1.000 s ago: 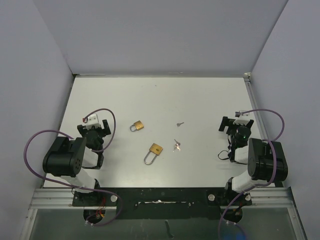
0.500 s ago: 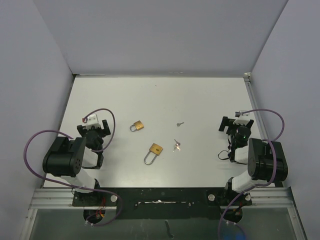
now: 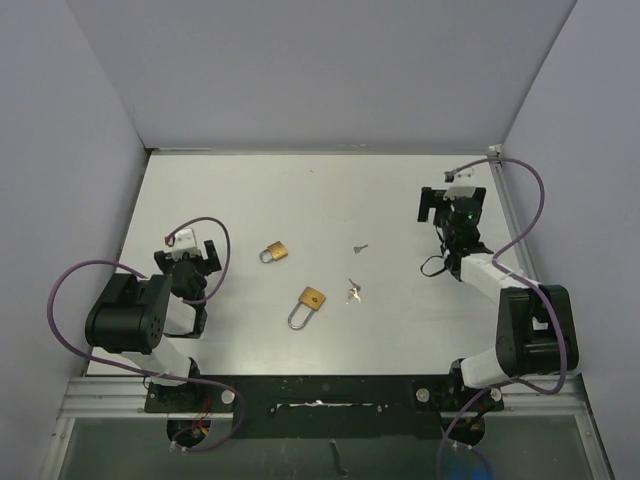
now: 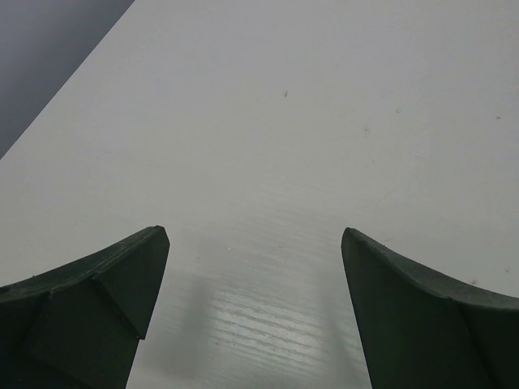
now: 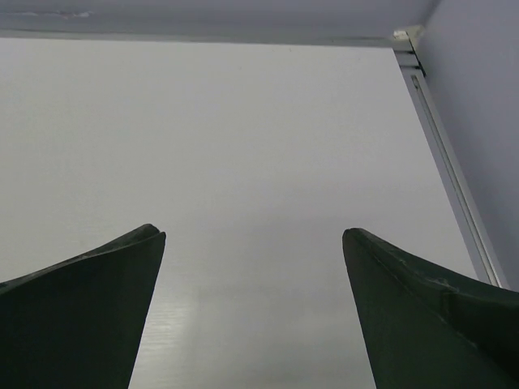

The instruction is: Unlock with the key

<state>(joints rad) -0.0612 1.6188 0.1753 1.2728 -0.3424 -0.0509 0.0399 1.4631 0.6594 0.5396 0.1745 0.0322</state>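
**A:** Start on the left. Anything new there?

**B:** No. The left gripper sits folded by its base as it did a second ago. Its jaws are spread wide, with only bare table between them.

**A:** And the locks?

**B:** Unmoved. The smaller brass padlock lies left of centre, and the larger brass padlock is nearer the arms. To their right is a single key. Closer in is what looks like a small bunch of keys, though it's too small to be sure.

**A:** So what changed?

**B:** The right gripper has swung out of its rest pose toward the table's far right, jaws wide and empty. It's well apart from the keys, so I'd say the reach has only begun. It has to come left and down to pick one up.
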